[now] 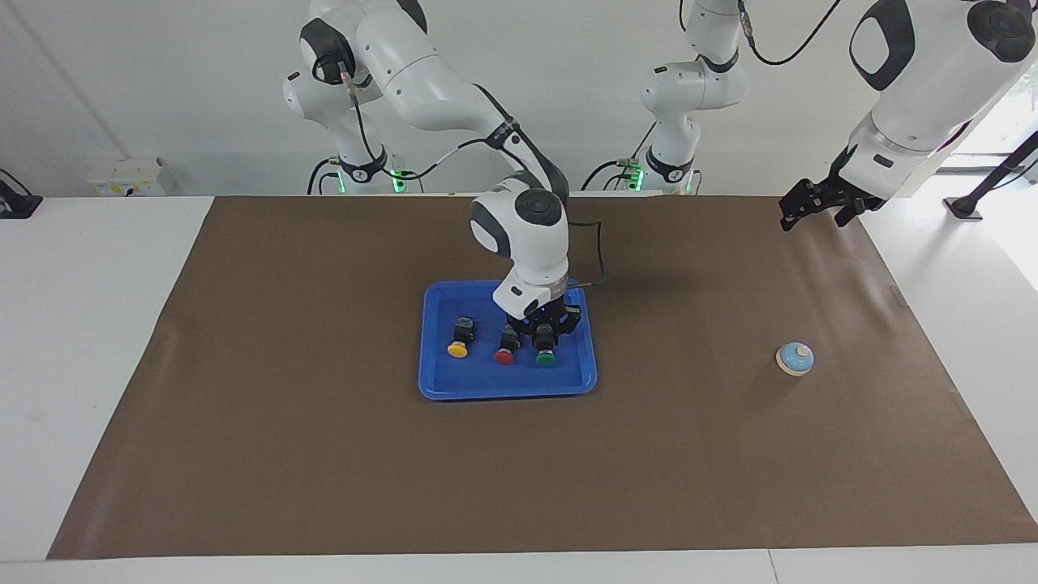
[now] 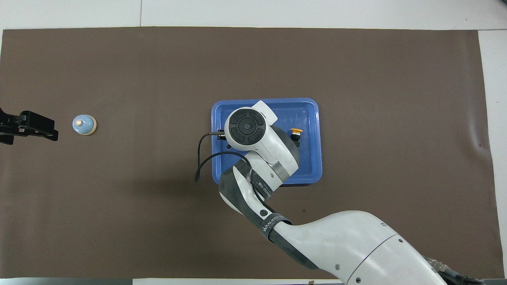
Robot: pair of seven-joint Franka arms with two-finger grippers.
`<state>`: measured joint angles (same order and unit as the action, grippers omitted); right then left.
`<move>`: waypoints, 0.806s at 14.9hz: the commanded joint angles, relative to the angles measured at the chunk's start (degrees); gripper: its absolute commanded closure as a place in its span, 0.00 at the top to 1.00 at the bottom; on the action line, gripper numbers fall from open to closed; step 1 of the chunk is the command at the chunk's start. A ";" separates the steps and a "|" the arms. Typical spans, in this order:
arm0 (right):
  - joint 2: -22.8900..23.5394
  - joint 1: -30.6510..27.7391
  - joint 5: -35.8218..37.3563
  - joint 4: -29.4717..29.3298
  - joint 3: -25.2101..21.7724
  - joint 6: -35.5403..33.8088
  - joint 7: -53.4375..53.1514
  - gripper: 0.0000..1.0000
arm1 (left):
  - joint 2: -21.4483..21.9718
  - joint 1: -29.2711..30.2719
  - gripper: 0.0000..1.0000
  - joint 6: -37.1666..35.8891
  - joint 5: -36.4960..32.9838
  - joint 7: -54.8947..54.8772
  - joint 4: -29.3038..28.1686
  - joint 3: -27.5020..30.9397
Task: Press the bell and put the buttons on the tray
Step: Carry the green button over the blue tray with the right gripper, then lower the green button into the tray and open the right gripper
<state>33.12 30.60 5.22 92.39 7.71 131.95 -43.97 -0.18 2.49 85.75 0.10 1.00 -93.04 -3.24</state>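
The blue tray [image 1: 442,381] lies mid-table; it also shows in the overhead view [image 2: 309,118]. On it lie the yellow button [image 1: 460,341], the red button [image 1: 506,349] and the green button [image 1: 546,352], side by side. My right gripper [image 1: 545,334] is low in the tray, right at the green button's black body. In the overhead view only the yellow button [image 2: 295,133] shows; the right arm hides the others. The bell [image 1: 795,358] stands on the mat toward the left arm's end, also seen from overhead [image 2: 84,124]. My left gripper [image 1: 815,212] hangs open in the air, apart from the bell.
A brown mat [image 1: 324,454] covers most of the white table. A black cable [image 2: 200,158] loops from the right wrist over the tray's edge.
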 commanded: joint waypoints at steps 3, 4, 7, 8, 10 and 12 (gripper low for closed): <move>0.54 0.16 0.84 -0.45 0.29 2.00 -5.24 0.87 | 1.41 -0.12 1.00 0.73 -0.10 0.23 -1.62 0.34; 0.54 0.16 0.58 -0.63 0.29 1.21 -5.68 1.00 | 1.41 -0.12 1.00 0.73 -0.10 0.23 -1.62 0.25; 0.54 0.08 0.32 -4.92 0.29 -5.37 -8.49 1.00 | 1.41 -0.12 1.00 0.73 -0.10 0.23 -1.62 0.25; 0.19 -0.71 0.14 -6.76 0.37 -8.26 -8.41 1.00 | 1.41 -0.12 1.00 0.73 -0.10 0.23 -1.62 0.25; -1.21 -3.51 -0.99 -8.79 0.37 -12.40 -8.24 1.00 | 1.41 -0.12 1.00 0.73 -0.10 0.23 -1.62 0.25; -3.32 -7.20 -3.63 -8.98 0.37 -14.78 -7.53 1.00 | 1.41 -0.12 1.00 0.73 -0.10 0.23 -1.62 0.25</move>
<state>31.77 27.71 3.96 84.21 7.40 120.19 -51.77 -0.18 2.49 85.75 0.10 1.00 -93.04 -3.24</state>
